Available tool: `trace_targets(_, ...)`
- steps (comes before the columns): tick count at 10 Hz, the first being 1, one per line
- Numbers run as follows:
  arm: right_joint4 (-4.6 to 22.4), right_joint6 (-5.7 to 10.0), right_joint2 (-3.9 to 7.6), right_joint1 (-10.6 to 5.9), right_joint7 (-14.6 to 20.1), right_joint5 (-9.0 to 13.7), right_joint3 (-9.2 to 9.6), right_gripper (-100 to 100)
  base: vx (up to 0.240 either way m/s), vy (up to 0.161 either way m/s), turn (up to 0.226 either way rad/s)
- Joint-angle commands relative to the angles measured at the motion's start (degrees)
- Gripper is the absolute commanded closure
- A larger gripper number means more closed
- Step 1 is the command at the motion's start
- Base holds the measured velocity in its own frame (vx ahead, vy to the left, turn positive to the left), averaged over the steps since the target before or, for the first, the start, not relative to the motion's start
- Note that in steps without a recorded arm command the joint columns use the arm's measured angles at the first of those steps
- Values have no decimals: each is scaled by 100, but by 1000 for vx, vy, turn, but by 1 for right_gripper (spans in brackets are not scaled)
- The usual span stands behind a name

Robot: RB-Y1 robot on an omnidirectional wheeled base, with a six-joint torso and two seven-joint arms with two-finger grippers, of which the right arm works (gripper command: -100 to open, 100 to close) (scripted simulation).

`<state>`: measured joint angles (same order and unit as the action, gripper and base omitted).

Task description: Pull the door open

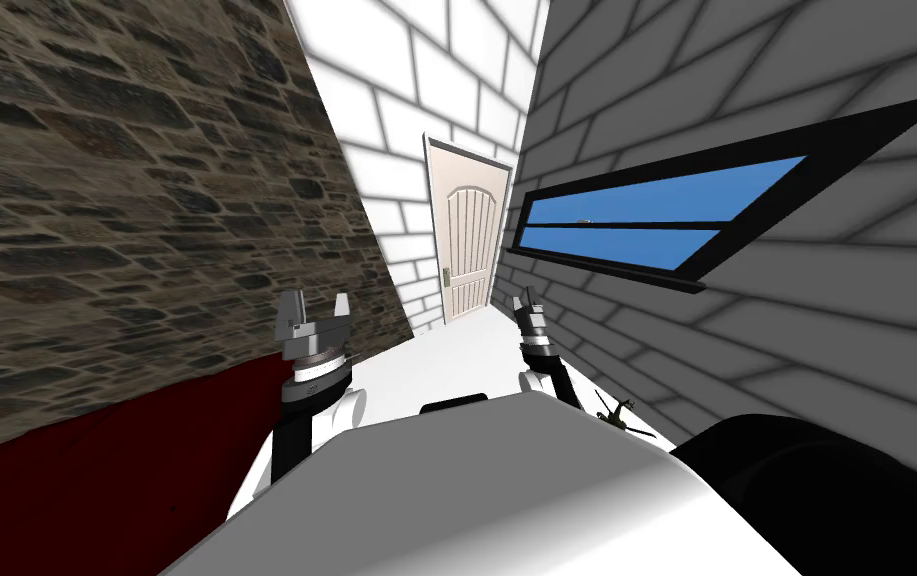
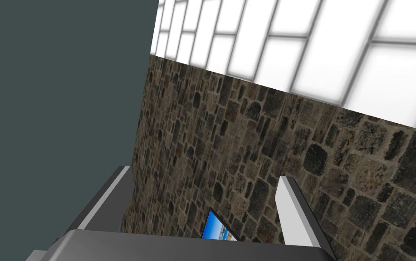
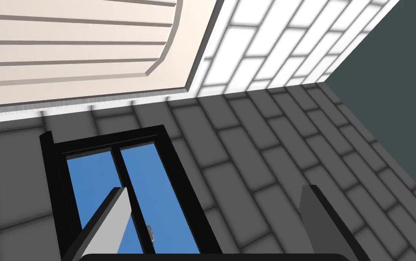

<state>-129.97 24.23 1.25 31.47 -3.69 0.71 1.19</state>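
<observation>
We're only at the approach stage here: the cream panelled door (image 1: 466,240) with the arched top panel sits at the far end of the corridor, well ahead of the left jaws and the right jaws. Both are spread wide, holding nothing. Next we reckon it's roll forward, then line one hand up with the small metal handle (image 1: 446,277) on its left edge.

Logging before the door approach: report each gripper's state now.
Left gripper: open, holding nothing.
Right gripper: open, holding nothing.
</observation>
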Motion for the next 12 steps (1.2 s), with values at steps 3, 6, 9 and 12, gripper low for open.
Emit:
trace_targets(3, 414, 13, 106, -277, 387, 253, 137, -100, 88, -12, 42)
trace_targets(6, 712, 23, 174, -477, 667, 436, 236, -100, 89, -13, 32)
trace_targets(9, 1061, 34, 249, -711, 994, 650, 352, -100, 78, -12, 39)
trace_targets(12, 1456, 47, 331, -976, 1364, 892, 483, -100, 94, -15, 42)
